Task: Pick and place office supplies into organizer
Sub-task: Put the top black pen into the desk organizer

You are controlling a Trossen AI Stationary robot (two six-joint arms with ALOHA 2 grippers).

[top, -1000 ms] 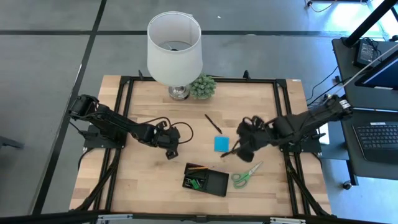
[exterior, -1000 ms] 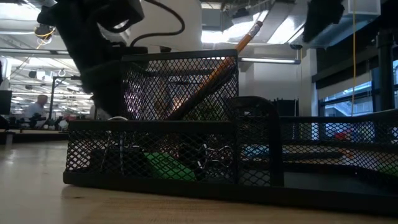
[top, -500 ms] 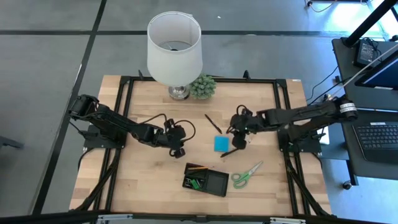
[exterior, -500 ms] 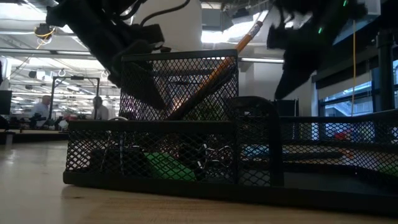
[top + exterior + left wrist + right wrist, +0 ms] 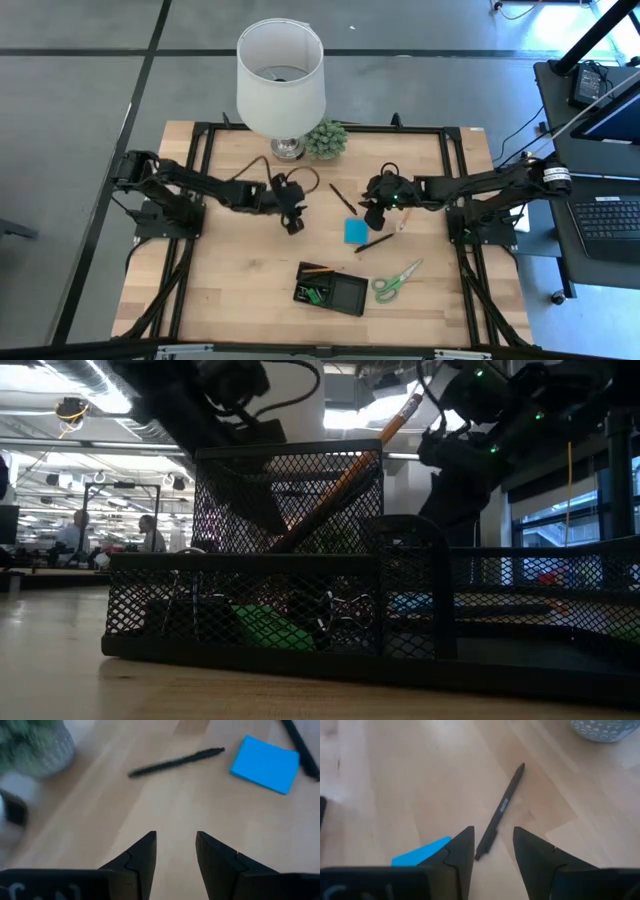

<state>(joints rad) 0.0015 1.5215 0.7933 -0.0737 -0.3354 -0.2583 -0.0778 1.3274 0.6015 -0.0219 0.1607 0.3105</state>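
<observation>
R hand [image 5: 492, 847] part open, empty over pen [image 5: 500, 811]: light, stiff, prob rolls, grab mid-barrel; L hand [image 5: 175, 852] part open, empty

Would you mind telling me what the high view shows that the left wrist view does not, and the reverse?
Only the high view shows the organizer, the green-handled scissors and the right gripper. Only the left wrist view shows the left gripper close up, its jaws open over bare table. Both show the blue sticky-note pad and the black pen beside it.
</observation>
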